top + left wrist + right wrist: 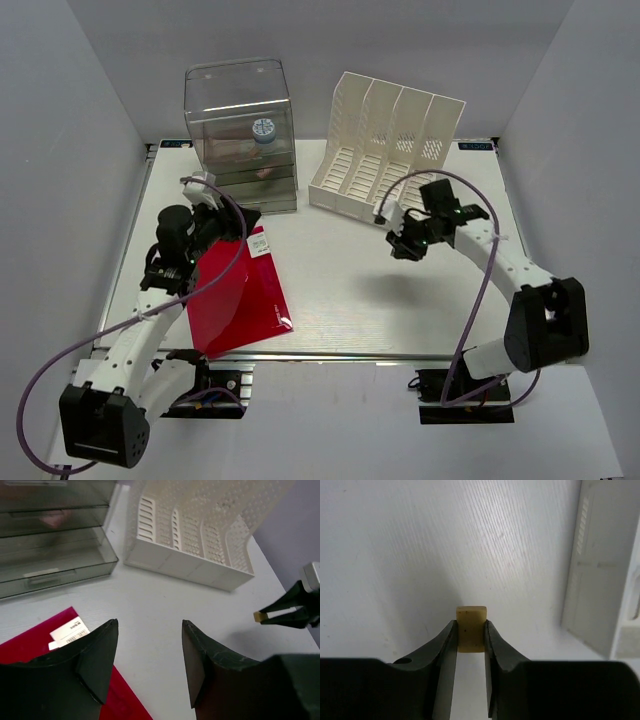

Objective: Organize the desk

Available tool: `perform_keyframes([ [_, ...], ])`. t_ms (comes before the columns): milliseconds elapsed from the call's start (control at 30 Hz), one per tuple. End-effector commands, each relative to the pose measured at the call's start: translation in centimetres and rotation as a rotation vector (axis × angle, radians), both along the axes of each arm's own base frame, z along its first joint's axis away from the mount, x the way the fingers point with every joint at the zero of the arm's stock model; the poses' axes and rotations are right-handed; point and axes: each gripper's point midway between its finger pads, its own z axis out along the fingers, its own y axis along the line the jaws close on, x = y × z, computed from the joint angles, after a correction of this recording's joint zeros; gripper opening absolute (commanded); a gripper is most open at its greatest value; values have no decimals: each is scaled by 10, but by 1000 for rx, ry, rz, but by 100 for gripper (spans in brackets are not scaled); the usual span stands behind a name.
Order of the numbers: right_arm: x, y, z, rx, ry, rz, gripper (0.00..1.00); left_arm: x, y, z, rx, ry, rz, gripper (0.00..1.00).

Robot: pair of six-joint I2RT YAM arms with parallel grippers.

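Note:
The white desk (pixel 400 300) carries a red folder (pixel 245 295) with a white label at its near left. My left gripper (pixel 215 215) hovers over the folder's far corner, open and empty; in the left wrist view its jaws (pixel 150 650) stand wide apart above bare desk (pixel 165 600) and the folder (pixel 30 647). My right gripper (pixel 405 245) is held above the desk's middle right, shut on a small yellowish eraser (pixel 471 627). The eraser also shows in the left wrist view (pixel 260 615).
A clear plastic drawer box (pixel 240 135) stands at the back left, with a small round blue-white item inside. A white slotted file rack (pixel 385 145) stands at the back right. Grey walls enclose the desk on three sides.

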Motion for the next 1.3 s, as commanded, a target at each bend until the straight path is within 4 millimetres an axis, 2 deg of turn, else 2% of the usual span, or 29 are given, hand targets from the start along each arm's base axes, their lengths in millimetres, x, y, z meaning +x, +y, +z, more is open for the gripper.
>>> perform_keyframes([
  [0,11,22,19,-105,-64,187,0,3,34,-1,39,-9,194,63],
  [33,19,27,24,-128,-82,197,0,3,40,-1,42,-11,229,63],
  [67,21,44,19,-142,-62,240,0,5,52,-2,49,-13,301,63],
  [100,38,59,41,-128,-110,249,0,3,58,-2,48,-18,336,62],
  [133,47,68,49,-131,-129,255,0,2,61,-3,53,-13,351,62],
  [167,53,83,43,-137,-119,279,0,2,69,-3,59,-15,397,62],
  [200,71,105,69,-110,-198,295,0,2,77,-2,63,-22,440,61],
  [233,82,116,79,-106,-231,287,0,1,80,-1,62,-28,458,60],
  [267,91,135,73,-107,-231,306,0,-1,82,2,57,-37,471,60],
  [300,98,153,79,-97,-254,314,0,-3,87,8,51,-59,499,60],
  [333,120,180,97,-61,-312,295,0,-4,90,7,50,-65,513,58],
  [367,127,195,106,-39,-343,290,0,-6,92,9,47,-75,521,58],
  [400,134,220,133,-1,-423,291,0,-10,96,15,38,-104,540,56],
  [433,148,238,125,15,-451,282,0,-12,98,18,32,-116,552,54],
  [500,159,259,128,32,-516,278,0,-15,102,22,27,-134,571,52],
  [533,159,283,126,42,-576,288,0,-16,105,24,28,-137,588,51],
  [667,168,329,114,34,-768,292,0,-16,104,24,29,-131,579,50],
  [700,171,337,111,43,-797,289,0,-16,103,25,27,-136,573,50],
  [733,179,340,95,-1,-820,254,0,-16,102,27,29,-143,565,50],
  [767,184,351,104,24,-872,232,0,-17,101,27,32,-146,561,50],
  [800,191,351,102,10,-891,205,0,-17,101,29,31,-151,560,49],
  [833,192,360,83,-3,-882,213,0,-18,103,31,34,-156,567,49],
  [867,197,366,96,17,-916,190,0,-18,103,30,37,-156,568,49],
  [933,201,369,76,-11,-918,184,0,-19,104,32,32,-159,570,49],
  [1100,211,364,55,-35,-934,133,0,-19,97,33,29,-162,540,49],
  [1133,211,364,53,-38,-932,126,10,-19,97,34,28,-167,538,49],
  [1200,213,361,50,-47,-929,110,22,-19,96,34,28,-167,534,49],
  [1233,214,359,51,-47,-927,103,35,-19,96,33,27,-165,537,49],
  [1267,214,359,49,-50,-919,108,40,-19,96,33,27,-165,535,49],
])
